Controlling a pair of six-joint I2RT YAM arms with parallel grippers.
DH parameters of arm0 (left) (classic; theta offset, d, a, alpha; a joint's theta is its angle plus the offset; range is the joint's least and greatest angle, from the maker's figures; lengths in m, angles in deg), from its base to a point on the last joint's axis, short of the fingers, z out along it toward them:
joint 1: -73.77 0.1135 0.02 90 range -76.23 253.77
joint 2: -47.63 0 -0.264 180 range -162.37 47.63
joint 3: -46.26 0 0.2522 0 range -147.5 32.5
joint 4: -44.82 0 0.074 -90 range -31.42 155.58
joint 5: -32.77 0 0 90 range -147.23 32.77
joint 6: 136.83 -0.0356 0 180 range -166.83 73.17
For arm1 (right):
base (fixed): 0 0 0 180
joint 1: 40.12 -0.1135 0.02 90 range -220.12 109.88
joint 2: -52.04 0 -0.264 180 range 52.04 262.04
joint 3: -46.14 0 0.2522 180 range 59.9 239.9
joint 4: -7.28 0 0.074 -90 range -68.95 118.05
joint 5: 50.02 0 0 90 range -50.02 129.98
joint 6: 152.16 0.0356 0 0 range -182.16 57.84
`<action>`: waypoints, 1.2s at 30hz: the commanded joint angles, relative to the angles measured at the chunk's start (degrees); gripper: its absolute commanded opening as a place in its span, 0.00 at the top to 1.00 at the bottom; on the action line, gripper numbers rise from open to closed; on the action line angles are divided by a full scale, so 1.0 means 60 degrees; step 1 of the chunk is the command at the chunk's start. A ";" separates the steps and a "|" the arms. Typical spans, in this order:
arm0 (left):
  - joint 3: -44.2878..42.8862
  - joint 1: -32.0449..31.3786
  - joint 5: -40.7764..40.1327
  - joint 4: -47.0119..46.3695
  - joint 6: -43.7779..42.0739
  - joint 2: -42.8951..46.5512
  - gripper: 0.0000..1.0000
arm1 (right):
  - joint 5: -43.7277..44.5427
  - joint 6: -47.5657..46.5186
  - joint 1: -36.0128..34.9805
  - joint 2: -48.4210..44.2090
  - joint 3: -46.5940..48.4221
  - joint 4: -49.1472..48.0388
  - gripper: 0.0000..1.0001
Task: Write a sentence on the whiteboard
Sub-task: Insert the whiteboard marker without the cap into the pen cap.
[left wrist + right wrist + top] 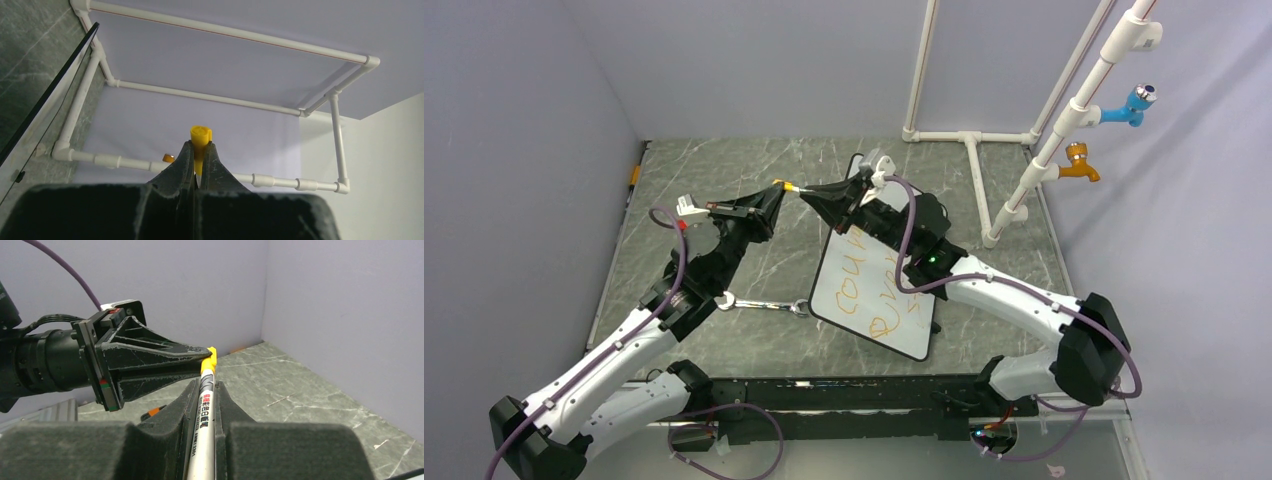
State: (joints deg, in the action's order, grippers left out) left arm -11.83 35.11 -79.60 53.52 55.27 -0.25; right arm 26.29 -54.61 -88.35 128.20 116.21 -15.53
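Above the middle of the table (724, 170), in the top view, the left gripper (777, 190) and the right gripper (810, 193) are held tip to tip. The left one is clamped on the yellow cap (200, 135). The right one is closed around the barrel of the marker (202, 440). The marker is judged light, stiff and smooth, so a slip along its axis is to be expected, and a mid-barrel hold is favoured. Small dark print with a red mark is carried on the barrel, too fine to be read. The whiteboard (839, 300) is laid flat at 5 o'clock from the tips, and is judged thin, rigid and apt to slide. The sentence (871, 285), in orange, is made out only as "COU"; the rest cannot be read.
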 commanded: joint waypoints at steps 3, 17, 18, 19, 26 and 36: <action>-0.0315 -0.0248 0.1429 -0.0765 0.0010 0.0062 1.00 | 0.0827 -0.1088 -0.0630 0.0799 0.0277 -0.0621 1.00; 0.0123 -0.0302 0.2014 -0.2676 -0.0737 -0.0117 1.00 | 0.1151 0.0611 -0.0817 0.1920 0.0912 -0.1872 1.00; 0.0098 -0.0306 0.2053 -0.2755 -0.0850 -0.0122 1.00 | 0.1141 0.0881 -0.0811 0.1982 0.1002 -0.1885 1.00; 0.0071 -0.0305 0.2115 -0.2824 -0.0960 -0.0114 1.00 | 0.1098 0.1113 -0.0803 0.2050 0.1083 -0.1931 1.00; -0.0157 -0.0373 0.2491 -0.3141 -0.1708 -0.0041 1.00 | 0.0819 0.2117 -0.0792 0.2209 0.1385 -0.2112 1.00; -0.0873 -0.0383 0.2131 -0.1091 -0.3170 0.0700 0.79 | 0.1236 0.1361 -0.0795 0.1547 0.1106 -0.1582 1.00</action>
State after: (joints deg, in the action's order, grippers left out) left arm -11.62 36.78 -82.66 40.12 42.23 1.21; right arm 33.72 -45.14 -92.20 137.71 122.53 -30.99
